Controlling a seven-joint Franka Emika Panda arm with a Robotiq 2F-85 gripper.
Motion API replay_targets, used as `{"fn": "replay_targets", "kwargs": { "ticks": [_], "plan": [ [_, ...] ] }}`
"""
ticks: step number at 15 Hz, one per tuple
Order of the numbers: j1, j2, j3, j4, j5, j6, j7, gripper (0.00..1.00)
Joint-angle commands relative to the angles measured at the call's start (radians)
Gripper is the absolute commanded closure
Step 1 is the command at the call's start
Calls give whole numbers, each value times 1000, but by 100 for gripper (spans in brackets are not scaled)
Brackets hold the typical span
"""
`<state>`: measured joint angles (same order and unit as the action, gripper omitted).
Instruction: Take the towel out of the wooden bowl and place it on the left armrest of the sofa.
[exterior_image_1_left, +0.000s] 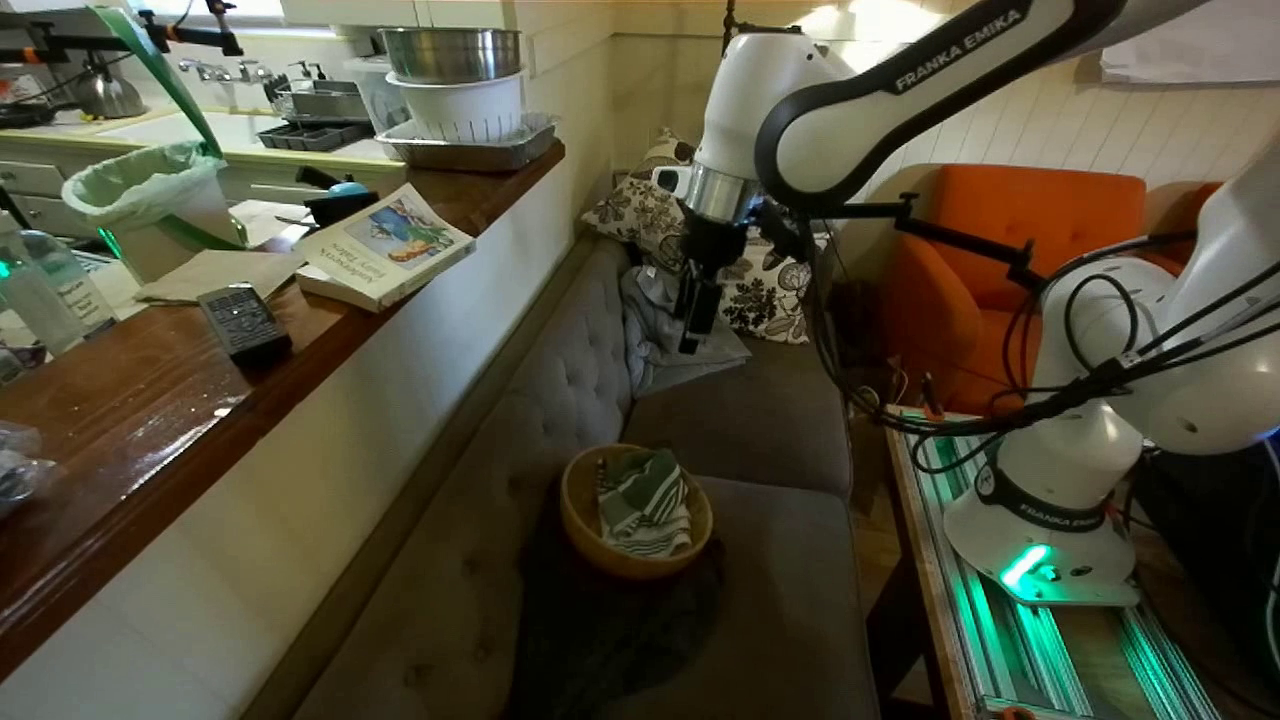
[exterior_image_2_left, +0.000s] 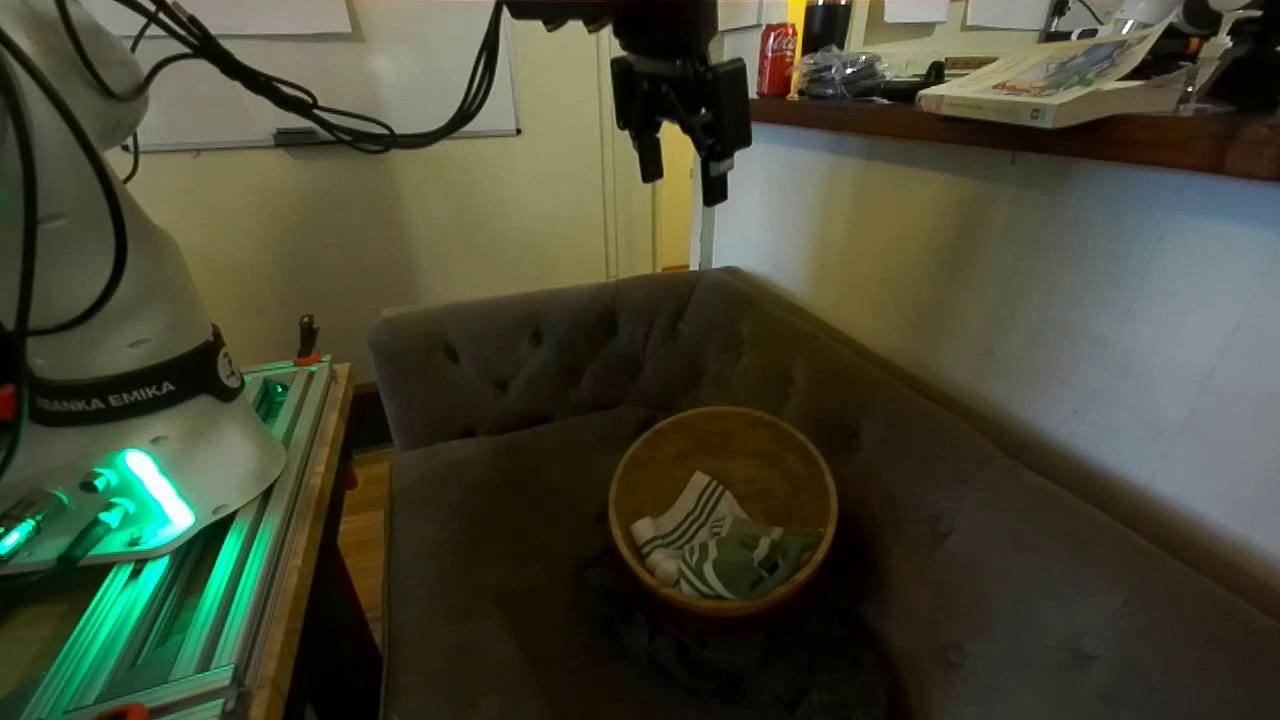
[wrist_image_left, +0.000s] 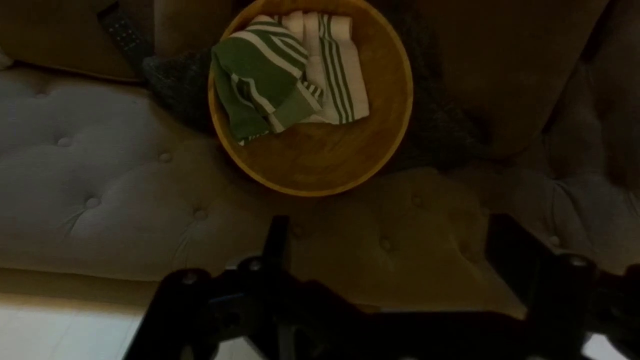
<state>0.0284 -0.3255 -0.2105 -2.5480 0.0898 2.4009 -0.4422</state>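
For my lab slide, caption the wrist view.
Seen from above, a striped towel lies in the wooden bowl, the open pincer holding nothing.

Striped towel (wrist_image_left: 267, 67) lies in bowl (wrist_image_left: 325, 157) — claw (wrist_image_left: 390, 227) spread.

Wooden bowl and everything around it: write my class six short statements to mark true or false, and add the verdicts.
1. The towel lies inside the wooden bowl. True.
2. The towel is plain red. False: it is green and white, with stripes.
3. A book lies on the wooden ledge. True.
4. The wooden bowl stands on the wooden ledge. False: it is on the sofa.
5. The fingers are spread apart. True.
6. The fingers hold the towel. False: they hold nothing.
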Motion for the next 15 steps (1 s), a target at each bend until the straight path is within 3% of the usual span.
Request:
{"fn": "replay_targets", "kwargs": {
  "ticks": [1,6,12,13,14,15],
  "plan": [
    [19,188,-1,60,115,86,-11,0],
    [-34,443,42,154,181,158,-25,0],
    [-145,740,71,327,46,108,58,0],
    [-146,773,65,362,3,62,91,0],
    [-170,685,99,267,39,130,50,0],
    [-178,726,97,299,14,113,69,0]
  ]
}}
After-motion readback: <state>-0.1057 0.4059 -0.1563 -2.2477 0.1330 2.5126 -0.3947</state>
